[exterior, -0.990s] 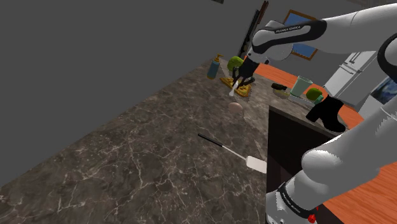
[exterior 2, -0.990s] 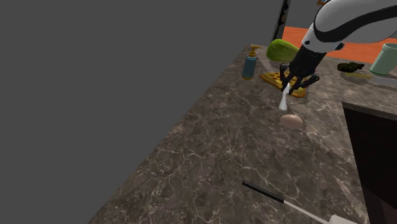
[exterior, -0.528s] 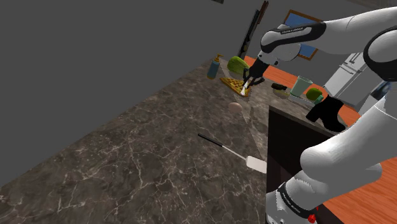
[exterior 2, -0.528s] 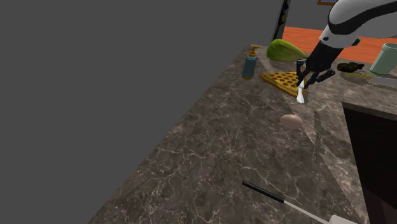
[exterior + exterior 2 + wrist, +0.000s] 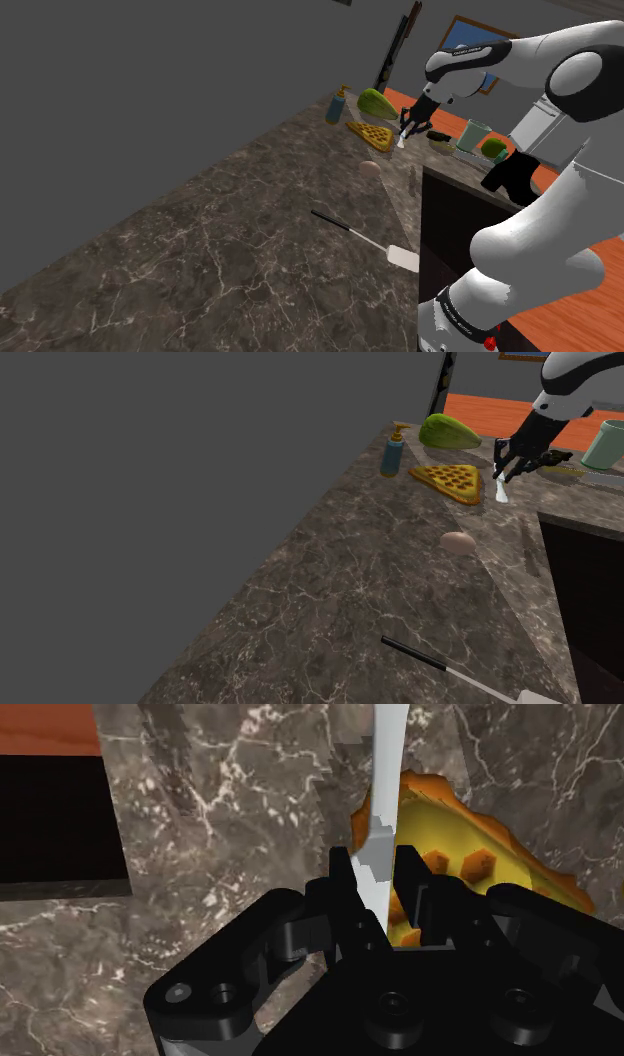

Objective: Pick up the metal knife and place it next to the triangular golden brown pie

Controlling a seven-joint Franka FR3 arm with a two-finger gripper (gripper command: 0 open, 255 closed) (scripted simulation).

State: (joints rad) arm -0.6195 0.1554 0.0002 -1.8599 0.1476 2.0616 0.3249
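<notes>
Clamps the pale knife [image 5: 501, 490] between the fingers of the black gripper [image 5: 515, 460], blade pointing down toward the dark marble tabletop [image 5: 350, 582]. Holds it in the upper right of the second exterior view, just right of the triangular golden-brown pie [image 5: 448, 481]. Seen from the wrist, lines the blade along the pie's crust edge. Shares the tabletop with an egg [image 5: 458, 542] below the pie in frame and a spatula [image 5: 365, 240] right of centre in the shoulder view.

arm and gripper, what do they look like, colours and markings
The arm is white with rounded links, dark joints and a dark band bearing small white lettering near the wrist. The gripper is all black, blocky, with two slim fingers and round screw recesses on its body.
</notes>
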